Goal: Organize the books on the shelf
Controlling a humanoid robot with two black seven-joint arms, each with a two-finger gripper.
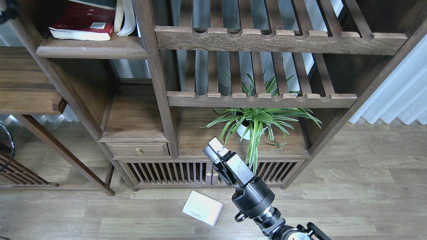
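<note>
The red book (83, 25) lies flat on the dark-brown shelf (93, 51) at the top left. A second book with cream pages (125, 18) stands against it on the right. A dark flat thing (95, 3) covers the red book's far end at the frame's top; I cannot tell what it is. The thin white book (202, 207) lies on the floor in front of the cabinet. My right gripper (214, 149) hovers in front of the lower cabinet, fingers together and empty, up and to the right of the white book. A dark blur (6, 10) sits at the top-left corner.
Two slatted racks with notched rails (263, 40) fill the unit's middle. A potted spider plant (255, 123) stands on the low board just behind my right gripper. A small drawer (138, 150) and slatted doors (166, 171) lie below. A dark cable (10, 146) curves at the left edge.
</note>
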